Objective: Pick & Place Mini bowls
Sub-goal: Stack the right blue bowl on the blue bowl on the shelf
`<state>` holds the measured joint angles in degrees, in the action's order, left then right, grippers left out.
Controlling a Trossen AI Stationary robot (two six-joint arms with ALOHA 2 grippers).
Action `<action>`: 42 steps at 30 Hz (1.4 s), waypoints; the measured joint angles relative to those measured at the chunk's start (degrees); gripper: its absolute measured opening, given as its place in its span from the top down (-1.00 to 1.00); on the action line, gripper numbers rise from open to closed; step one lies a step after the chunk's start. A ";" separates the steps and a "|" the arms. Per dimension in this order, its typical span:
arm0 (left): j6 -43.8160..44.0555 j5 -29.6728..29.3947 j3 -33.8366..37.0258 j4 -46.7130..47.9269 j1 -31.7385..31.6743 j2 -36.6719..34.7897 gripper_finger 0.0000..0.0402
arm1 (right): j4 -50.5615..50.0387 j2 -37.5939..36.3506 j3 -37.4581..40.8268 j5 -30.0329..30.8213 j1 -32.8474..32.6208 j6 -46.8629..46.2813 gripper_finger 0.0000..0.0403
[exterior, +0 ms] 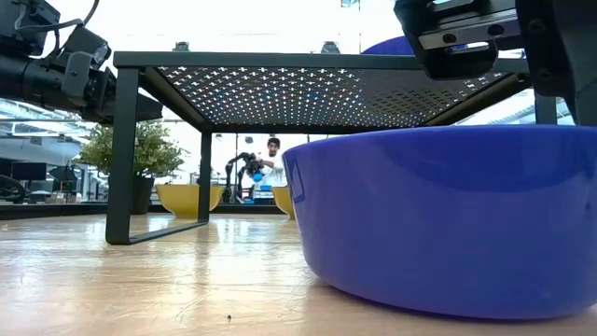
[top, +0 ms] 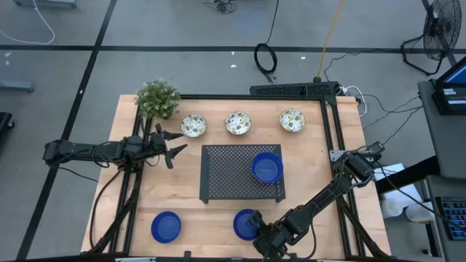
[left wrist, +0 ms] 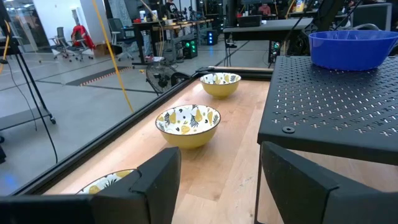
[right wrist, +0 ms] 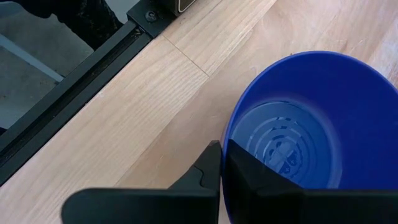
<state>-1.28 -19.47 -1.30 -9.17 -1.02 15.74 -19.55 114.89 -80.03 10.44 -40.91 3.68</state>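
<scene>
Wooden table (top: 306, 156) carries six mini bowls. One blue bowl (top: 247, 224) sits near the front edge at about six o'clock, and the right gripper (right wrist: 222, 163) pinches its rim: one finger is inside, the other outside, nearly closed on the wall. A second blue bowl (top: 166, 226) lies at seven o'clock, well apart. The third blue bowl (top: 266, 167) stands on the black perforated tray (top: 226, 175) in the centre. Three patterned bowls (top: 238, 122) form a row at twelve o'clock. The left gripper (top: 173, 145) hovers at nine o'clock beside the plant (top: 157, 98), fingers partly open and holding nothing.
</scene>
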 joint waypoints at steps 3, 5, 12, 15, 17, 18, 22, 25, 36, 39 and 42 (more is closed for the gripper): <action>0.00 0.01 0.00 -0.01 0.00 0.00 -0.13 | 0.00 0.00 0.00 0.00 -0.02 -0.01 1.00; 0.00 0.00 0.00 -0.02 -0.02 0.01 -0.13 | 0.00 0.00 0.00 0.00 -0.02 -0.02 1.00; 0.00 0.01 0.00 0.00 -0.01 0.00 -0.13 | 0.00 0.00 0.00 0.00 -0.02 -0.02 1.00; 0.00 -0.01 0.00 0.00 0.00 -0.01 -0.13 | 0.00 0.00 0.00 0.00 -0.02 -0.02 1.00; 0.00 0.01 0.00 0.00 -0.02 0.01 -0.13 | 0.00 0.00 0.00 0.00 -0.02 -0.02 1.00; 0.00 0.01 0.00 -0.01 0.00 -0.01 -0.13 | 0.00 0.00 0.00 -0.01 -0.02 -0.02 1.00; 0.00 0.00 0.00 -0.01 0.00 0.00 -0.13 | 0.00 0.00 0.00 0.00 -0.02 -0.02 1.00; 0.00 -0.01 0.00 0.00 -0.02 0.01 -0.13 | 0.00 -0.01 0.00 0.00 -0.02 -0.02 1.00; 0.00 0.00 0.00 -0.02 -0.01 0.00 -0.13 | -0.02 -3.52 0.00 -0.02 -0.07 -0.39 1.00; 0.00 -0.01 0.00 -0.02 -0.02 0.01 -0.13 | -0.17 -5.54 0.00 -0.01 -0.07 -1.20 1.00; 0.00 -0.01 0.00 -0.02 0.00 -0.01 -0.13 | -0.13 -7.82 0.00 -0.02 -0.07 -1.75 1.00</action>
<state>-1.28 -19.48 -1.30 -9.19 -1.02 15.73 -19.68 107.08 -80.03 10.41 -40.97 1.93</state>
